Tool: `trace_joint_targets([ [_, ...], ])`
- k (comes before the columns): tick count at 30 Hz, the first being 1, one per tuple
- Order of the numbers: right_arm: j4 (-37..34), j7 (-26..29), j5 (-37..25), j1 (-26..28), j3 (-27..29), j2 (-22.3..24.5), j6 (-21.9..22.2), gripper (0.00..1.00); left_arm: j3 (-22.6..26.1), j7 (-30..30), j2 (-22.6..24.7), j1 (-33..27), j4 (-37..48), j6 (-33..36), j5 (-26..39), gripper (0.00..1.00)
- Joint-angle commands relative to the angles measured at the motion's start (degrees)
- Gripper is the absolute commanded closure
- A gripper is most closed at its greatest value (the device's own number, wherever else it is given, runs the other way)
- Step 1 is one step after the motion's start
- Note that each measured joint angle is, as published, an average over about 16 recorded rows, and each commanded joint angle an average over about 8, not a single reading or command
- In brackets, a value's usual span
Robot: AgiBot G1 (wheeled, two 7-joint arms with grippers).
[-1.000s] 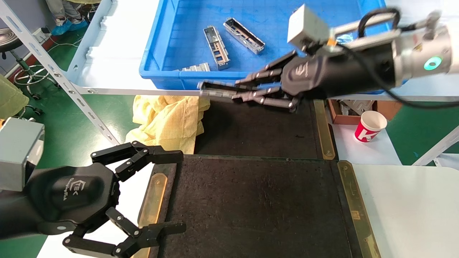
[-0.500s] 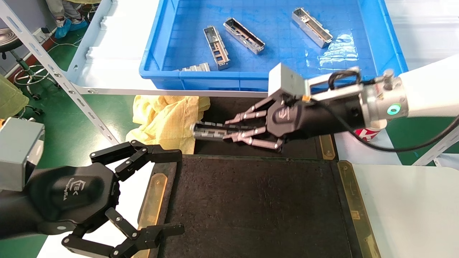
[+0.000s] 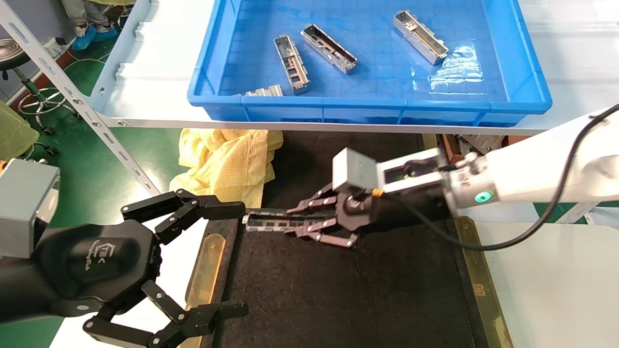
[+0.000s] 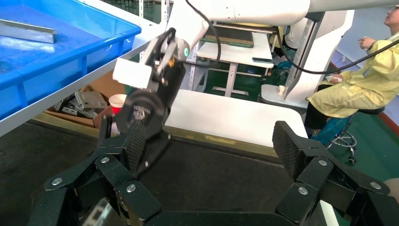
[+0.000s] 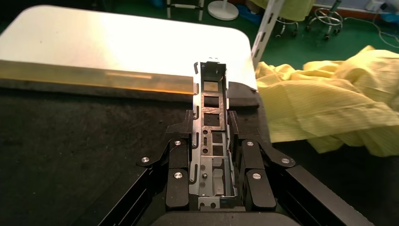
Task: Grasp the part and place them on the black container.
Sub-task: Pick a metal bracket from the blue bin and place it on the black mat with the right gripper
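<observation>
right wrist view shows the right gripper (image 5: 211, 155) clamped on the part (image 5: 211, 127) lengthwise, likely so it lays flat. it hovers over the black container (image 3: 348, 280) near its far left corner. left gripper (image 3: 193, 261) waits wide open at the left edge.

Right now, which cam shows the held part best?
Right wrist view: the part fills the centre, cutouts clear, clamped in the right gripper. Head view shows it side-on over the black container. Left wrist view hides it.
</observation>
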Motion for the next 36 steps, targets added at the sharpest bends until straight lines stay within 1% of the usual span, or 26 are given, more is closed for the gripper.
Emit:
trace_joint_targets([
  [1,-0.83,-1.19,-0.16,-0.75,-0.26,-0.85,0.43,1.00,0.00,0.00,0.00,0.00,0.00,0.00,0.00,0.00],
  [7,-2.48,-3.97,-0.04,-3.85,-0.34,-2.62,4.38,1.00,0.00,0.00,0.00,0.00,0.00,0.00,0.00,0.00],
  [14,-1.94,-4.67,0.70,-7.61,-0.15,-3.40,12.69,1.00,0.00,0.00,0.00,0.00,0.00,0.00,0.00,0.00],
  [17,-0.70,-4.30,1.21,-8.98,-0.15,-3.52,15.37,1.00,0.01,0.00,0.00,0.00,0.00,0.00,0.00,0.00],
  [25,3.42,-2.76,2.41,-11.41,-1.09,-3.72,18.12,1.00,0.01,0.00,0.00,0.00,0.00,0.00,0.00,0.00],
  [36,9.51,0.15,4.39,-14.59,-4.64,-4.02,21.30,1.00,0.01,0.00,0.00,0.00,0.00,0.00,-0.01,0.00],
])
